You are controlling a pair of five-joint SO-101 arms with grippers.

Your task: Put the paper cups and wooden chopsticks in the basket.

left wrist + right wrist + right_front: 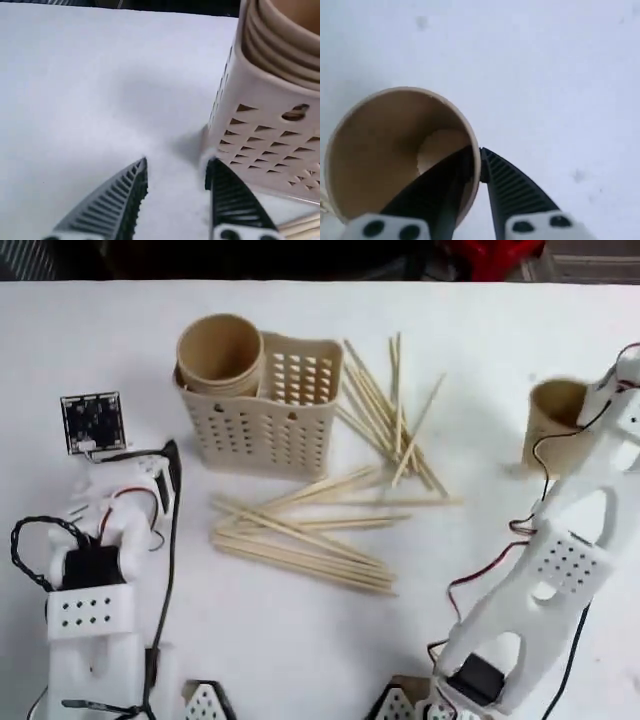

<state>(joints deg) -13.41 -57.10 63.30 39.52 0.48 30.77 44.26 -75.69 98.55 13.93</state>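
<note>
Right claw [477, 156] pinches the rim of 1 paper cup [380, 135], likely light and crushable, near the bench's [300, 660] right edge; left claw [177, 166] gapes.

Left arm [95, 580] is sitting low at 8 o'clock in the high view. The left gripper [175, 187] is pointing toward 1 o'clock, with its fingers [122, 200] standing apart and gripping nothing. Right arm [555, 570] is stretching from 5 o'clock toward 2 o'clock. The right gripper [480, 167] is pinching the wall of a paper cup [380, 145], one finger inside and one outside.
</note>
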